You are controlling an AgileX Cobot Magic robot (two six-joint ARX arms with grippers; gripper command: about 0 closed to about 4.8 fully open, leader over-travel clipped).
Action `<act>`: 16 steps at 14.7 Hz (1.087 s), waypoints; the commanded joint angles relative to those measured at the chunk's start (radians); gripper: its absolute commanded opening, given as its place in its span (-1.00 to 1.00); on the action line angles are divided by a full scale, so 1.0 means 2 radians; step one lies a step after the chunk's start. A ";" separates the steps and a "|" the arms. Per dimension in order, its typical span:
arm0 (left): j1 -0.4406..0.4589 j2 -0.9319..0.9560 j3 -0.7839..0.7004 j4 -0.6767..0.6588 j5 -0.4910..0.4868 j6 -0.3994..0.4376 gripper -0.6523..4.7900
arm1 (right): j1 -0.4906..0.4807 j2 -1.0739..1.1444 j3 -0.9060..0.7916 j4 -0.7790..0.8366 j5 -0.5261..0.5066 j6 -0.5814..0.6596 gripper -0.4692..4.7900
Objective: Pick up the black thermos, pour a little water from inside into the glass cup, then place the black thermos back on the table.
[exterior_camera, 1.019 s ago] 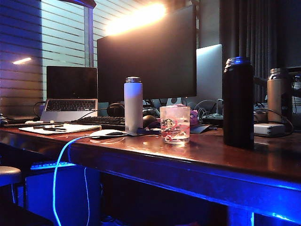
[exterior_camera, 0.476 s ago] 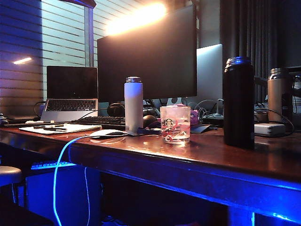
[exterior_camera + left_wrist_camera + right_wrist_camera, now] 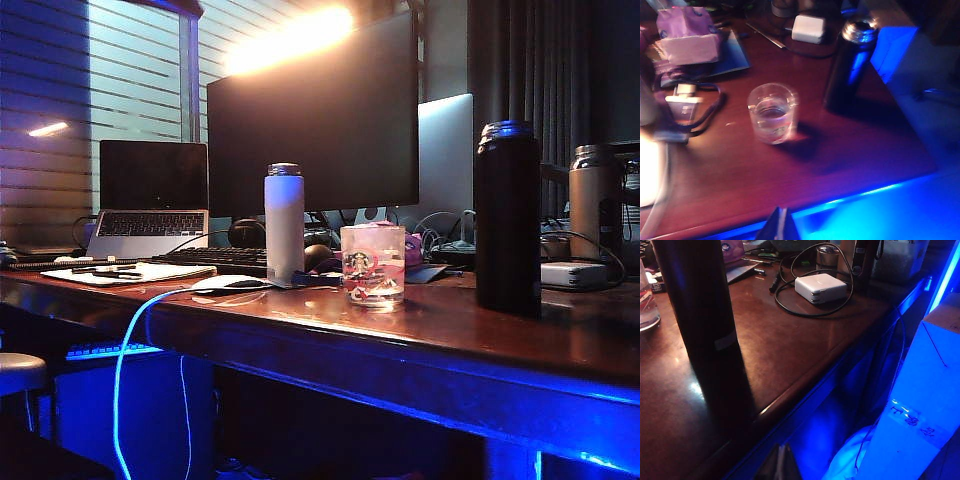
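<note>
On the table (image 3: 420, 330) the black thermos (image 3: 507, 215) stands upright, well right of the glass cup (image 3: 372, 264), while our left gripper (image 3: 781, 226) and right gripper (image 3: 782, 460) hang off the front edge, both pinched closed and empty, so we risk toppling it if we approach unopened.

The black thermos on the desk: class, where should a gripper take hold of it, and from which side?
Probably mid-body, from the table's front edge. The black thermos stands upright, a tall straight cylinder, so level jaws fit its sides. The glass cup stands apart; a white charger lies behind. Right gripper and left gripper are shut, off the front edge.
</note>
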 commanded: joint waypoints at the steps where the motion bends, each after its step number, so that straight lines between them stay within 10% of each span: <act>1: 0.001 -0.015 0.001 0.024 -0.072 -0.006 -0.78 | 0.000 -0.001 -0.002 0.004 0.000 0.002 -0.82; 4: 0.033 -0.079 -0.045 0.059 -0.115 -0.053 -0.78 | 0.000 -0.001 -0.002 0.004 0.000 0.002 -0.82; 10: 0.131 -0.364 -0.402 0.319 -0.164 -0.143 -0.78 | 0.000 -0.001 -0.002 0.004 0.000 0.002 -0.82; 16: 0.136 -0.627 -0.660 0.339 -0.236 -0.150 -0.78 | 0.000 -0.001 -0.002 0.004 0.000 0.002 -0.82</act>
